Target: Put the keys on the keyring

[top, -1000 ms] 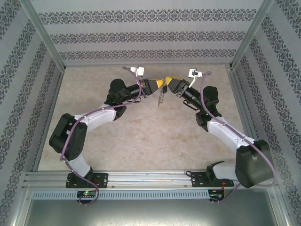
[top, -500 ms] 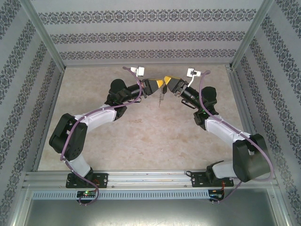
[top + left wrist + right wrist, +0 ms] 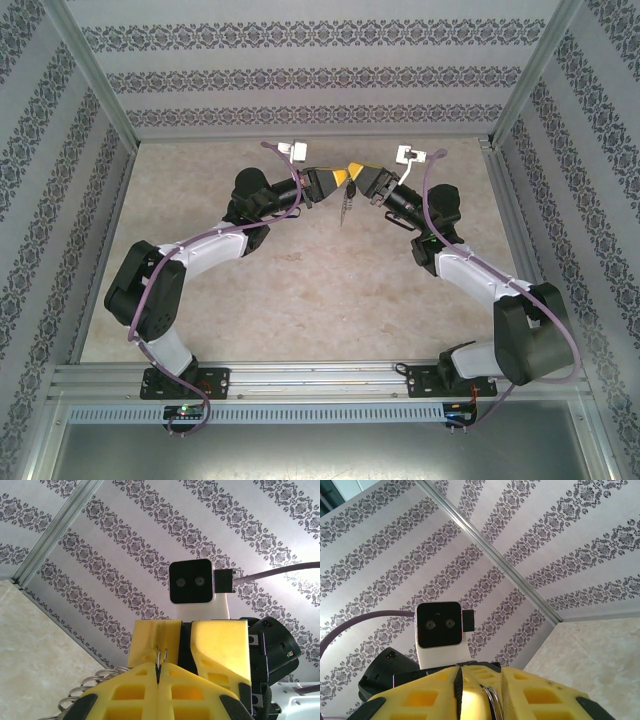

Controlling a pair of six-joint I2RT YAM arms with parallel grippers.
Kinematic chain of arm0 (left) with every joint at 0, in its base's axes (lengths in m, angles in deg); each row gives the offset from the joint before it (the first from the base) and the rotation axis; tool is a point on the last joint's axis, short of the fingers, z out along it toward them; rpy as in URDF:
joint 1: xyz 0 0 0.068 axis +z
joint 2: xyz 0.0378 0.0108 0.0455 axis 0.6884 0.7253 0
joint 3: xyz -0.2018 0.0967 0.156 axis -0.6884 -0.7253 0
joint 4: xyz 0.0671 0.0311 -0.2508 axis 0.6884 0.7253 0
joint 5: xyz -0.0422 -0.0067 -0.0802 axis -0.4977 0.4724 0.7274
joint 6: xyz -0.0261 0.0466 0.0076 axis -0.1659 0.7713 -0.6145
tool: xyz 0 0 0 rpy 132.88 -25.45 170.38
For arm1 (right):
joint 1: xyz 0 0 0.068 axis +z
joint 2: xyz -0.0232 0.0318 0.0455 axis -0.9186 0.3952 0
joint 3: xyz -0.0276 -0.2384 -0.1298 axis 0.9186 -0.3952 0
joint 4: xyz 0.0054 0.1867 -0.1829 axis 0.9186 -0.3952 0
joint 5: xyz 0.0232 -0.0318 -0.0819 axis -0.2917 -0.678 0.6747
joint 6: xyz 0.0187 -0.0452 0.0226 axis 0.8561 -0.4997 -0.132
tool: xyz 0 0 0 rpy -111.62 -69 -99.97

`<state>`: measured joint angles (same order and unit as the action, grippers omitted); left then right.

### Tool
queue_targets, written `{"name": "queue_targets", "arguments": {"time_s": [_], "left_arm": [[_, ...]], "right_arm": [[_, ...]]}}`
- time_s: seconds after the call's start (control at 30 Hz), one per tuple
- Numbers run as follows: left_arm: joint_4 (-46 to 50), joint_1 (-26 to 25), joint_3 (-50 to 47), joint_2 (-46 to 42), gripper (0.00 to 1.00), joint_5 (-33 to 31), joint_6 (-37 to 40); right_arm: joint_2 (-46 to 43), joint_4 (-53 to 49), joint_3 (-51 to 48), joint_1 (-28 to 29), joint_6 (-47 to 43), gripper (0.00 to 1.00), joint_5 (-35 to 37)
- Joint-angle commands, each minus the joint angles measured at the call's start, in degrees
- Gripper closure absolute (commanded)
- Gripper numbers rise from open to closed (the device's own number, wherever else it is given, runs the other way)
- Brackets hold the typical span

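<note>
My two grippers meet tip to tip high over the table's back middle. The left gripper (image 3: 336, 179) (image 3: 160, 666) is shut, and thin wire ends of the keyring (image 3: 92, 682) stick up out of its closed yellow pads. The rest of the keyring (image 3: 343, 208) dangles below both tips as a thin silvery strand. My right gripper (image 3: 357, 173) (image 3: 480, 674) faces it with its jaws a little apart, and loops of the keyring (image 3: 493, 701) lie in that gap. I cannot pick out the keys from the dangling metal.
The beige tabletop (image 3: 300, 290) lies below, enclosed by patterned walls (image 3: 300, 80) and aluminium posts (image 3: 95, 80). Both arms arch inward from their bases on the front rail (image 3: 300, 375). Each wrist view faces the other arm's camera block (image 3: 190, 581) (image 3: 439, 625).
The right gripper's jaws have narrowed around the keyring and its arm has drawn slightly inward. The left gripper has stayed shut and still.
</note>
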<state>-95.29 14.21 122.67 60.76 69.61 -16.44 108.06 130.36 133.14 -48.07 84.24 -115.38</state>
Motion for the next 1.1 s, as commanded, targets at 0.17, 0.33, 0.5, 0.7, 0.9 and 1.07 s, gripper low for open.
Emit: {"name": "queue_targets", "arguments": {"time_s": [0.17, 0.33, 0.5, 0.7, 0.9, 1.07], "left_arm": [[-3.19, -0.72, 1.24, -1.40, 1.00, -0.73, 0.31], [-3.00, -0.67, 1.22, -1.62, 1.00, -0.75, 0.47], [-2.89, -0.67, 1.21, -1.67, 1.00, -0.75, 0.59], [-2.88, -0.67, 1.11, -1.71, 1.00, -0.78, 0.47], [-2.32, -0.69, 0.73, -1.96, 0.99, -0.30, 1.39], [2.09, -0.28, -0.79, -4.76, 0.69, -0.76, 5.82]], "right_arm": [[0.49, 3.79, -1.13, 0.69, 0.18, 0.66, -1.74], [0.54, 3.87, -1.52, 0.69, 0.16, 0.67, -1.67], [0.84, 4.23, -2.06, 0.56, 0.26, 0.68, -1.35], [0.97, 4.58, -1.85, 0.44, 0.53, 0.88, -1.98], [0.71, 4.28, -1.93, -0.27, 0.26, 1.00, -2.70], [1.24, 2.91, -1.80, -2.53, 0.23, 1.00, -4.62]]}}
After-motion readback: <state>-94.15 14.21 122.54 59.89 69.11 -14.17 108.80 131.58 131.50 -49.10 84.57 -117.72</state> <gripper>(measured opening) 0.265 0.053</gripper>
